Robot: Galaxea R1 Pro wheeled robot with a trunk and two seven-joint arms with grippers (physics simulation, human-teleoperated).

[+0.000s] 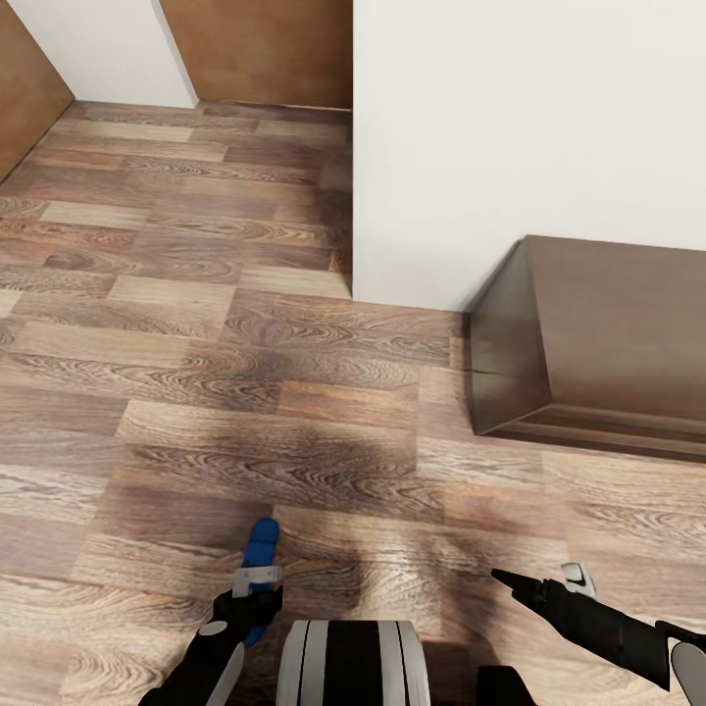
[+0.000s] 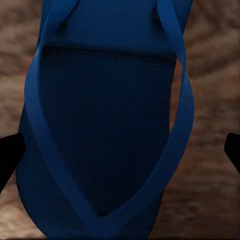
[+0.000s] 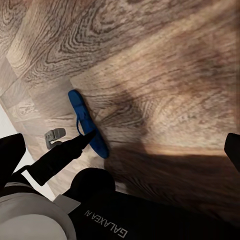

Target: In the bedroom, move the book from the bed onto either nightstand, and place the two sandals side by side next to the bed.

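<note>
Nearest, bottom centre of the head view, robot trunk (image 1: 351, 662), white with black stripes. Just left of it the left pincer (image 1: 257, 593) is wide open over a blue sandal (image 1: 261, 549): it is not yet clamped around the sandal, the far end sticks out ahead on the wood-plank floor (image 1: 245, 412). In the left wrist view the sandal (image 2: 105, 125) sits between the two dark fingertips (image 2: 10, 155), thong straps meeting in a V on a dark textured sole; whether the tips touch its edges, cannot tell. The right wrist view also catches that sandal (image 3: 87, 122) with the left arm (image 3: 55, 160) reaching to it, and the dark base marked GALAXEA (image 3: 107, 220) below.

Near right: right pincer (image 1: 549, 583), dark finger pointing left plus a white-grey tip beside it, nothing between them; how wide the gap is, cannot tell. Dark shadow on the floor ahead of the trunk.

Mid right: low dark brown wooden piece (image 1: 588, 343) set against a white wall (image 1: 529, 127); its far end is cut off by the frame.

Far left: more plank floor, brown wood panels (image 1: 265, 49) and another white wall section (image 1: 103, 44) at the back.
</note>
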